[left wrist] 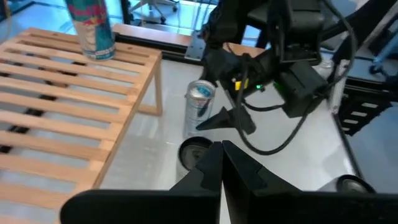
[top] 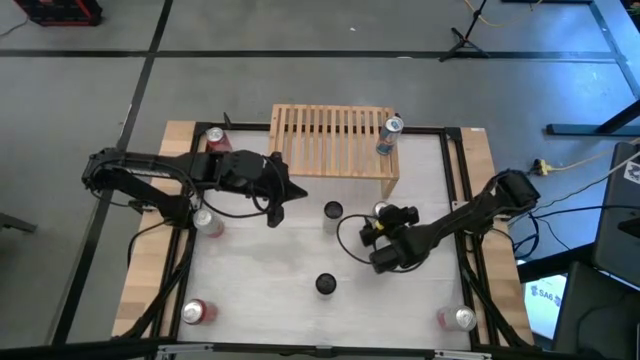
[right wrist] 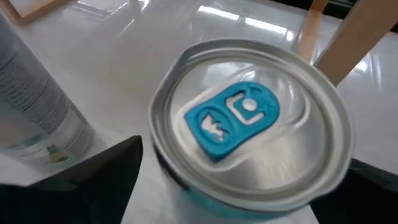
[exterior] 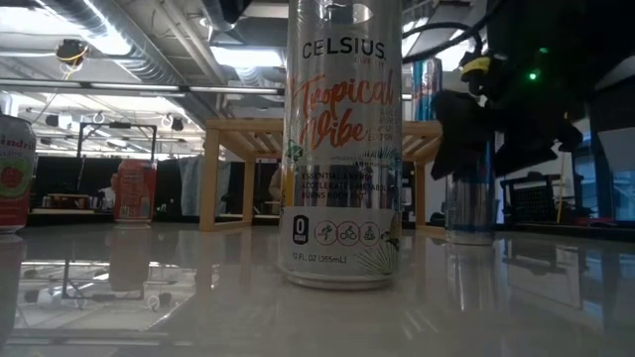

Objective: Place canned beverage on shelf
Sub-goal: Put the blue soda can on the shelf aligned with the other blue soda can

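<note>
The light-wood shelf (top: 335, 140) stands at the table's far side, and one blue-and-silver can (top: 390, 135) stands upright on its right end. A silver can with a blue tab (right wrist: 239, 118) stands on the table just in front of the shelf's right leg. My right gripper (right wrist: 245, 160) is open, slanting down over this can, with one finger on each side of its top. My left gripper (top: 285, 190) is shut on nothing and hangs above the table, left of the shelf's front edge. In the left wrist view its fingers (left wrist: 221, 165) point toward the same can (left wrist: 199, 106). My right gripper has one finger (right wrist: 106, 174) on each side of the can's top rim (right wrist: 161, 106), coming from above at a slant. Whether either finger touches the can, I cannot tell. The can stands upright on the table.
A tall Celsius can (exterior: 342, 149) stands near the table's front middle and another dark-topped can (top: 333, 212) near its centre. Red cans stand at the far left (top: 215, 137) and near left (top: 195, 312), and silver-topped ones at the left (top: 207, 222) and near right (top: 460, 318).
</note>
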Motion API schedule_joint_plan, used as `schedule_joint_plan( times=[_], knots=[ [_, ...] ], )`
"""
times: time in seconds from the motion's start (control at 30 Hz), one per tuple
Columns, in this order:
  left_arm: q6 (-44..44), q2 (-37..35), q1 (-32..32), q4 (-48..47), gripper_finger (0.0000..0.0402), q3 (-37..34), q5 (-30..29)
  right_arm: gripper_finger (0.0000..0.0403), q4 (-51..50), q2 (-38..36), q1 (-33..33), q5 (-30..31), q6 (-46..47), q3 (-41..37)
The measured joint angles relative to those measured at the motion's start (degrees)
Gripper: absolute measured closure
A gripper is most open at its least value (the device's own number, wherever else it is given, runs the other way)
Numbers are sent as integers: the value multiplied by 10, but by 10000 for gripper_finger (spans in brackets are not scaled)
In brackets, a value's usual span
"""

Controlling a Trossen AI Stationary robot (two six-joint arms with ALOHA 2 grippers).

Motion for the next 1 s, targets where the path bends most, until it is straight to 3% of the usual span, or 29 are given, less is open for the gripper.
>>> schedule_joint_plan(
  times=[0.33,0.57,0.73,1.0],
  knots=[
    [0,0,3,1,401,0,4,31,-14,-87,42,-54,-148,26],
    [0,0,3,10,401,0,3,31,-39,-142,130,-66,-141,26],
    [0,0,3,10,401,0,3,31,-75,-143,167,-71,-84,21],
    [0,0,3,10,401,0,3,31,17,-142,193,-91,-54,-26]
  ],
)
